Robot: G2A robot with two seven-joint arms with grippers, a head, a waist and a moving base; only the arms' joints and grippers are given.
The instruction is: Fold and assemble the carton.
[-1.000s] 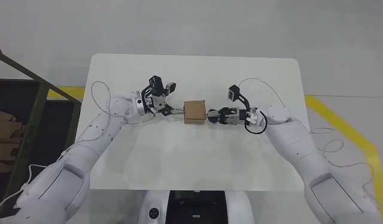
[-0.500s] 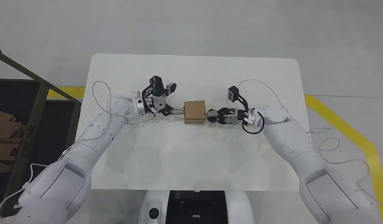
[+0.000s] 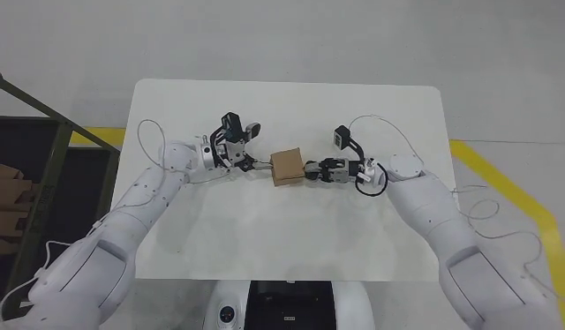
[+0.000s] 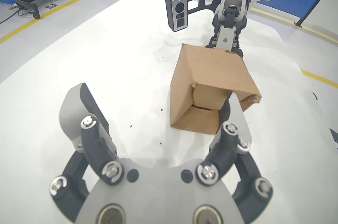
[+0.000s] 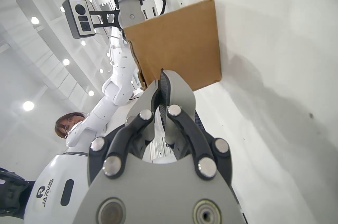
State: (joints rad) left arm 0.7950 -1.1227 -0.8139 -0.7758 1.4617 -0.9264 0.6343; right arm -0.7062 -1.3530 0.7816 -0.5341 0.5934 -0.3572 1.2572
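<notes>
The right arm has crept in toward the middle of the table over the last second. Its gripper nudged closer to the box, and the carton has turned a touch from where it lay squarer before. The left arm has hardly budged.

The white table [image 3: 177, 242] takes up most of what's in front of me, with both white arms laid across it from either side and meeting near its centre. Between them sits the brown carton [image 3: 287, 166], resting on the tabletop at a slight skew. Its top panel is closed over. The end facing the left arm is partly folded, with two inner flaps meeting at a seam and an outer flap loose and curling at one corner.

The left gripper [image 4: 158, 93] is spread wide at that end. One finger [image 4: 236, 111] is tucked against the loose flap at the carton's corner, and the other finger [image 4: 79, 103] hangs free over bare table, well apart from the cardboard.

At the opposite end the right gripper [image 5: 161, 77] is pinched tight, its pads closed on each other and its fingertips against the carton's side. The black wrist camera [image 4: 179, 14] sticks out beside it on its bracket.

A few dark specks [image 4: 161, 110] dot the table just beside the box.
</notes>
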